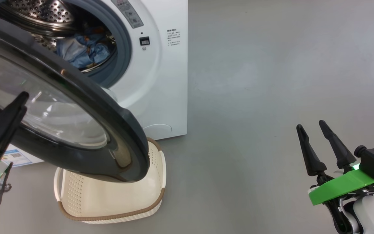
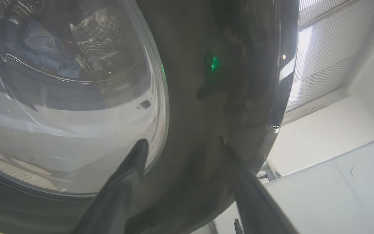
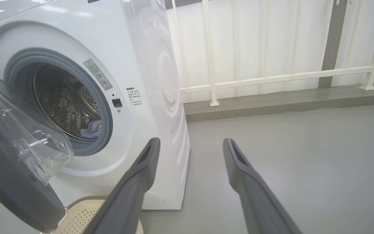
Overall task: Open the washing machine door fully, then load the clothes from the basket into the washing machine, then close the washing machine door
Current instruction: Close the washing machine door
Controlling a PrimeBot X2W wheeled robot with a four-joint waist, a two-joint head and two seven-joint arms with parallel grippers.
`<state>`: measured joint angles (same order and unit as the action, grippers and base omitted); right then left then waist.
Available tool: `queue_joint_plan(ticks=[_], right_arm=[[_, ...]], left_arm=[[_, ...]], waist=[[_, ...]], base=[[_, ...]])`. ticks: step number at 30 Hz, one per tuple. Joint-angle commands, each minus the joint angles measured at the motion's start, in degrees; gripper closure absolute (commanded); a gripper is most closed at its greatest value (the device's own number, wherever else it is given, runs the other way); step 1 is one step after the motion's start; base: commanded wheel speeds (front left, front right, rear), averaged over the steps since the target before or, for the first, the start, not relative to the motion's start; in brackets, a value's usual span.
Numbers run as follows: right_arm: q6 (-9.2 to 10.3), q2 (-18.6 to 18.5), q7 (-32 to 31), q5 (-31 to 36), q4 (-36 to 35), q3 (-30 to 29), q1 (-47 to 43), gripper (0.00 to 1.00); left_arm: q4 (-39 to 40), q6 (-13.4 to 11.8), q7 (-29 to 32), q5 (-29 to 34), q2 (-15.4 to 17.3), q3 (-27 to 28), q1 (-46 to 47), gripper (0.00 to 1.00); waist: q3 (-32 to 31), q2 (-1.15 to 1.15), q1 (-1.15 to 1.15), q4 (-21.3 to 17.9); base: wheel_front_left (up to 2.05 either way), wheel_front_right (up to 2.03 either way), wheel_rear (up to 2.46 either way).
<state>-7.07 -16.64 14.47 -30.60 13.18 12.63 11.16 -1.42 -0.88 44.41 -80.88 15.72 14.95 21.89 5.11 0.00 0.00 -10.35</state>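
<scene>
The washing machine (image 1: 164, 81) stands at the upper left with its glossy black door (image 1: 76, 97) swung out over the basket (image 1: 109, 214). Light-blue clothes (image 1: 83, 48) lie inside the steel drum. What shows of the cream basket's inside is bare. My left gripper (image 2: 182, 146) is open, its fingers spread close against the door's (image 2: 200, 97) dark outer ring beside the glass bowl. One of its fingers (image 1: 6, 122) shows at the left edge of the head view. My right gripper (image 1: 311, 126) hangs open over the floor at the lower right, holding nothing.
Grey floor (image 1: 271, 81) stretches to the right of the machine. In the right wrist view a white railing (image 3: 271, 78) on a raised kerb runs behind it. A blue-and-white label (image 1: 16, 157) shows low at the left.
</scene>
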Motion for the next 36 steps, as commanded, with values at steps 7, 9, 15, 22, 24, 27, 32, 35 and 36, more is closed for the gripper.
queue_joint_plan(ticks=[7,9,15,22,24,27,32,35,36], right_arm=[[-0.42,-1.32,0.52,0.65,-1.58,0.38,-0.63,0.0],[-0.42,-1.33,0.52,0.63,-1.67,0.66,-0.46,0.0],[-0.42,-1.38,0.52,0.51,-1.89,0.27,-0.43,0.0],[-0.42,-1.25,0.52,0.66,-2.21,0.29,-0.16,0.0],[-0.42,-1.15,0.52,0.75,-2.33,0.35,-0.08,0.0],[-0.42,-1.12,0.52,0.83,-2.41,0.35,-0.1,0.0],[-0.42,-1.0,0.52,0.98,-2.66,0.36,0.12,0.0],[-0.42,-1.02,0.52,1.09,-2.87,0.47,0.35,0.0],[-0.42,-1.09,0.52,1.11,-2.92,0.48,0.42,0.0]], left_arm=[[2.46,4.51,-6.27,6.8,4.04,3.41,-2.2,0.0],[3.25,5.47,-9.67,10.05,4.42,4.18,-3.37,0.0],[6.01,7.67,-18.47,18.73,4.76,3.76,-8.09,0.0],[7.64,8.31,-30.98,30.05,6.52,0.3,-12.25,0.0],[7.22,8.34,-34.83,31.94,6.03,-0.96,-13.24,0.0],[6.5,8.35,-39.68,36.11,6.13,-3.55,-15.51,0.0],[3.95,8.36,-47.08,42.01,4.89,-6.79,-18.53,0.0],[1.49,8.36,-50.61,45.28,4.77,-8.9,-19.4,0.0],[0.73,8.36,-51.84,46.19,4.77,-9.46,-19.46,0.0]], waist=[[-0.47,0.0,0.0,0.68],[-0.39,0.0,0.0,0.48],[-0.19,0.0,0.0,0.61],[0.01,0.0,0.0,1.19],[0.01,0.0,0.0,1.28],[0.01,0.0,0.0,1.4],[0.59,0.0,0.0,1.45],[0.74,0.0,0.0,1.48],[0.75,0.0,0.0,1.5]], base=[[0.0,0.0,0.0],[0.0,0.0,0.0],[0.0,0.0,0.0],[0.0,0.0,0.0],[0.0,0.0,0.0],[0.0,0.0,0.0],[0.0,0.0,0.0],[0.0,0.0,0.0],[0.0,0.0,0.0]])
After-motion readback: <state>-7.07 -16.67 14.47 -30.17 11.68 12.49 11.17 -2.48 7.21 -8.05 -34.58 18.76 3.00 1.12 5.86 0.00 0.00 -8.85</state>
